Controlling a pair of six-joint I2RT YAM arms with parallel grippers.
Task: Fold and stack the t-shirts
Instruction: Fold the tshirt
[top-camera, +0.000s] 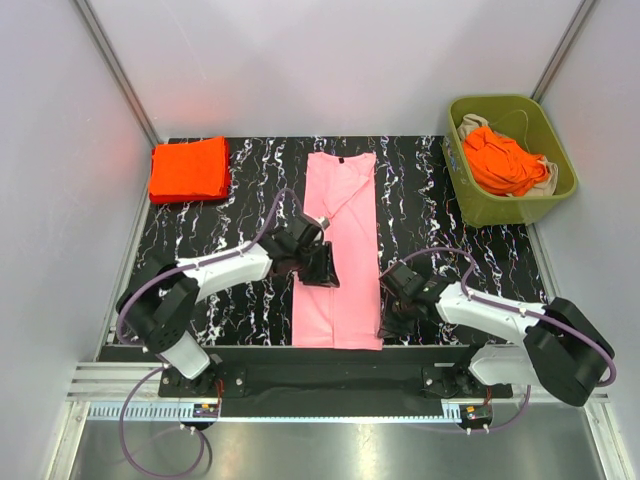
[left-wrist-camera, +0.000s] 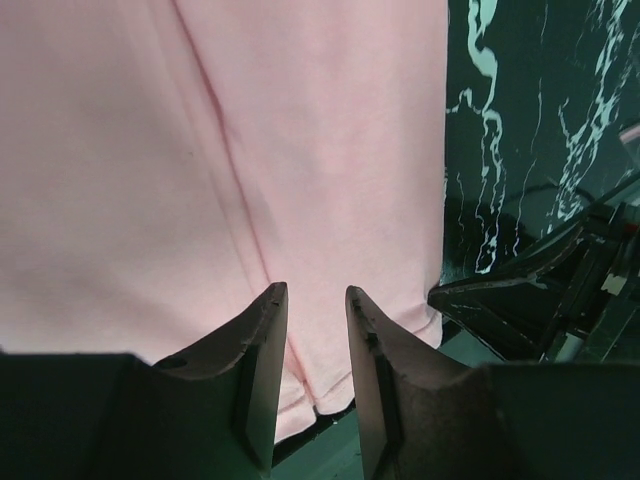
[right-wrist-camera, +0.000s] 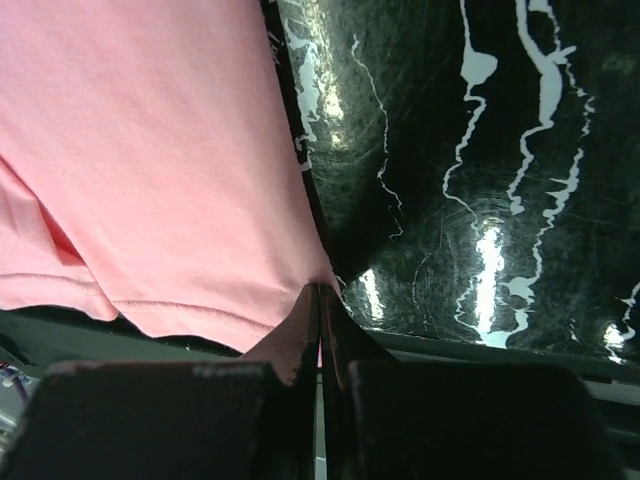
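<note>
**Pink T-Shirt Gripped at Its Near Right Corner by the Right Claw**

The pink t-shirt (top-camera: 338, 250) was seen laid out on the black, white-veined counter (top-camera: 450, 230) as 1 long narrow strip. It was folded lengthwise, with its collar at the far end and its hem at the near edge. A dark neck label (top-camera: 340, 158) was visible at the collar, and a diagonal fold was noted across the far part of the strip.

The left claw (top-camera: 320, 266) was held over the strip's left edge, about midway along its length. In the left wrist view its 2 fingers (left-wrist-camera: 262, 345) were shown parted, with pink cloth visible through the gap and nothing gripped. Whether the tips were touching the cloth could not be told.

The right claw (top-camera: 386, 326) was placed at the near right corner of the strip. In the right wrist view its fingers (right-wrist-camera: 290, 345) were shown clenched together. The shirt's right edge, just above the stitched hem, was drawn into their tips, so the pink t-shirt was being grasped there.

A folded orange-red stack (top-camera: 188, 170) was lying at the far left corner of the counter, well apart from the pink t-shirt. How many shirts it held could not be told. At the far right an olive-green bin (top-camera: 500, 212) was standing, and loose orange-red t-shirts (top-camera: 505, 162) were heaped in it over a beige cloth (top-camera: 545, 185)
</note>
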